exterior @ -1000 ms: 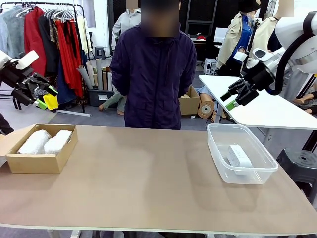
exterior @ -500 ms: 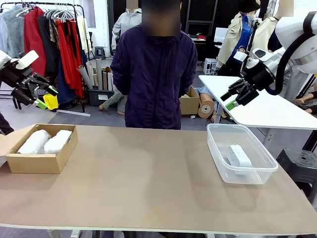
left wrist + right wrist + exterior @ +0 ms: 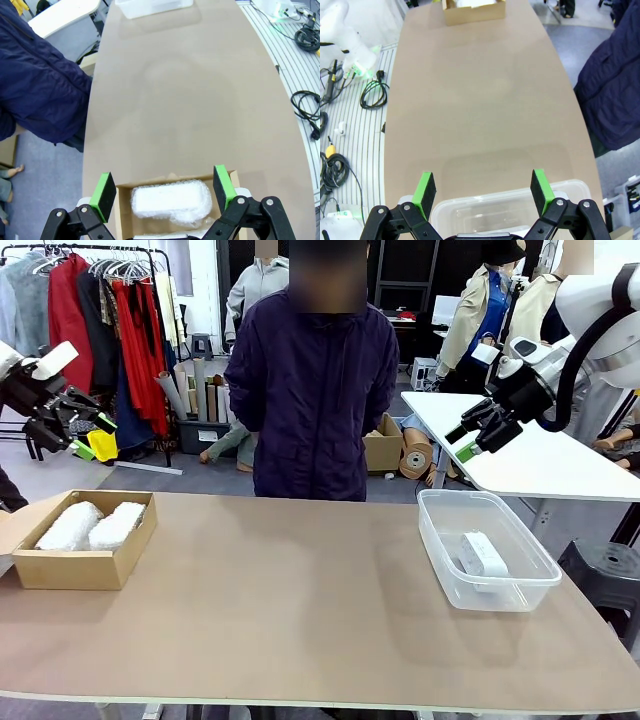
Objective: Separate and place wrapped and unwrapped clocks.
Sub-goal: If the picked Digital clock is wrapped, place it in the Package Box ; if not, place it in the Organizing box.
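Two wrapped clocks (image 3: 68,526) (image 3: 116,524), oblong bundles in white bubble wrap, lie side by side in the cardboard box (image 3: 85,570) at the table's left end. The unwrapped clock (image 3: 482,553), a smooth white block, lies in the clear tub (image 3: 440,550) at the right end. My left gripper (image 3: 86,433) hangs open high above the box; in its wrist view the left gripper (image 3: 165,186) looks down on one wrapped clock (image 3: 170,201). High above the tub, my right gripper (image 3: 463,440) is open too, and the right gripper (image 3: 483,185) holds nothing.
A person in a dark purple jacket (image 3: 312,400) stands at the far edge, mid-table. Bare brown tabletop (image 3: 290,590) lies between box and tub. A white table (image 3: 540,465) stands behind the tub. Cables (image 3: 372,92) lie on the white ribbed platform beside the table.
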Controlling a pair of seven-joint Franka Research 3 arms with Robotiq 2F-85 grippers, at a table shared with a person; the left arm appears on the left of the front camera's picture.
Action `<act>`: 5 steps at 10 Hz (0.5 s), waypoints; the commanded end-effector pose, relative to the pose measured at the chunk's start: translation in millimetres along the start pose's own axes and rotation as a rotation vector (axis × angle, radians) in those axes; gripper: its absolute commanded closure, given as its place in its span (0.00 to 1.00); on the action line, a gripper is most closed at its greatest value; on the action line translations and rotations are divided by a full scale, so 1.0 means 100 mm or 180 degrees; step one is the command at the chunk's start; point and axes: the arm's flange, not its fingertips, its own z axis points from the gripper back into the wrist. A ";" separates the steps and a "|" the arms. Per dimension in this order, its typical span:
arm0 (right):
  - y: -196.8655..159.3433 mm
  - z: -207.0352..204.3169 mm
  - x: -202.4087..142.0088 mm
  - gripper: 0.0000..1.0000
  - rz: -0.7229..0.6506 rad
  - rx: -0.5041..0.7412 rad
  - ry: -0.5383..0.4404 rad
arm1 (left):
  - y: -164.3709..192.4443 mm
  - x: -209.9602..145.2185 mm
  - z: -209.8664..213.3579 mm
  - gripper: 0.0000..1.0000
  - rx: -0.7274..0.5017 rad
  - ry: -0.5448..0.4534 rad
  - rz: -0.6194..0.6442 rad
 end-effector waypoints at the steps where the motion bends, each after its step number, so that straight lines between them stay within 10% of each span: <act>1: 0.01 0.01 0.03 0.00 -0.0037 -0.0017 -0.0002 | -0.01 0.00 0.01 0.00 -0.0003 -0.0003 -0.0054; 5: 0.01 0.01 0.03 0.00 -0.0037 -0.0017 -0.0002 | -0.01 0.00 0.01 0.00 -0.0003 -0.0003 -0.0054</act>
